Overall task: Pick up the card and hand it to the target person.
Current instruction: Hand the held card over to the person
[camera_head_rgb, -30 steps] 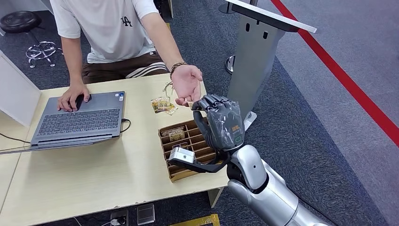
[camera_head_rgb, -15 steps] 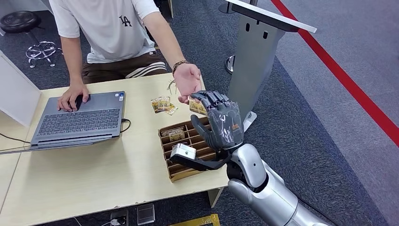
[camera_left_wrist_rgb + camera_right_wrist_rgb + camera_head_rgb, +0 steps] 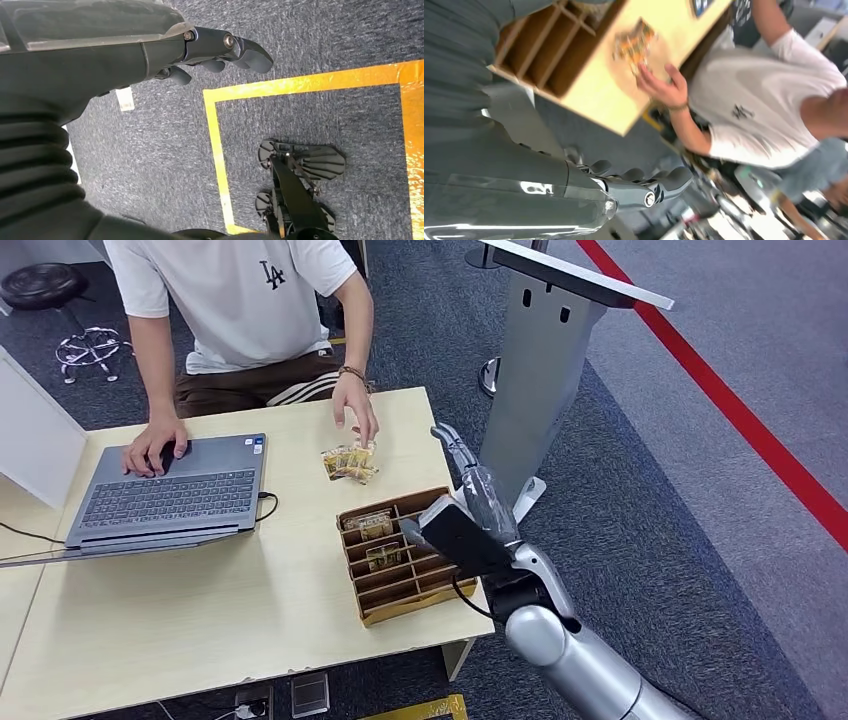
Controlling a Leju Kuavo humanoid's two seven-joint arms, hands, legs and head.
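Since the prior frame my right hand (image 3: pixel 478 502) released the card (image 3: pixel 352 462) to the person's hand (image 3: pixel 355 405) at eleven o'clock, fingers now straight and empty, so I judged a slow clear retreat best.

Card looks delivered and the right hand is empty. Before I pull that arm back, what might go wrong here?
The right hand hangs open beside the slotted card box at the desk's edge, its wrist camera mount over the box's right side; a low retreat may clip it. The person's hand is setting cards down nearby, so a sweep toward them risks contact. The grey stand is close on the arm's other side.
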